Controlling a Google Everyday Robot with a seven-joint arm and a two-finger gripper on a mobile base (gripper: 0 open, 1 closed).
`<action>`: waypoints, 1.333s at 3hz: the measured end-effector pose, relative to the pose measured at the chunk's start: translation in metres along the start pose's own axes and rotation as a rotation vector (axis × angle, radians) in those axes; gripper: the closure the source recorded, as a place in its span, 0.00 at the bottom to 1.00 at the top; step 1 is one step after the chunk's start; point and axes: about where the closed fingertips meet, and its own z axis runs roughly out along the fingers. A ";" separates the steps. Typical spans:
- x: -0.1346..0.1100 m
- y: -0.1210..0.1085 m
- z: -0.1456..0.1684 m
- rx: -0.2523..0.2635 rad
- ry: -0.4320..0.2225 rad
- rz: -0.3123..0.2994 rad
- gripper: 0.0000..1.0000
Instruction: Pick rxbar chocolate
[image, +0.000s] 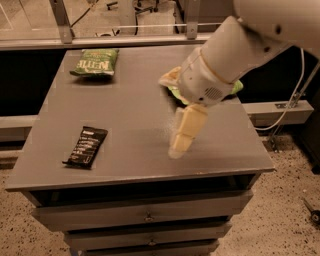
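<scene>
The rxbar chocolate (85, 146) lies flat on the near left part of the grey table (135, 105), a small black wrapper with lines of white text, its long side running from near to far and turned slightly, close to the table's front edge and touching nothing. The gripper (178, 148) hangs over the middle-right of the table, cream-coloured and pointing down and a little leftward from the white arm (235, 55) that reaches in from the upper right; it is well apart from the bar, to the right of it, and carries nothing that shows, and it is wide open. A dark green chip bag (95, 62) rests at the far left of the table. A bright green snack pouch (233, 89) lies at the far right, mostly hidden behind the arm's wrist. Below the tabletop are drawer fronts (145, 212) with small pulls, and the floor (285, 215) is speckled
</scene>
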 end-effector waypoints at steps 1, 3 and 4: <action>-0.045 -0.004 0.046 -0.029 -0.128 -0.064 0.00; -0.107 -0.001 0.117 -0.068 -0.250 -0.110 0.00; -0.122 0.006 0.145 -0.101 -0.256 -0.091 0.00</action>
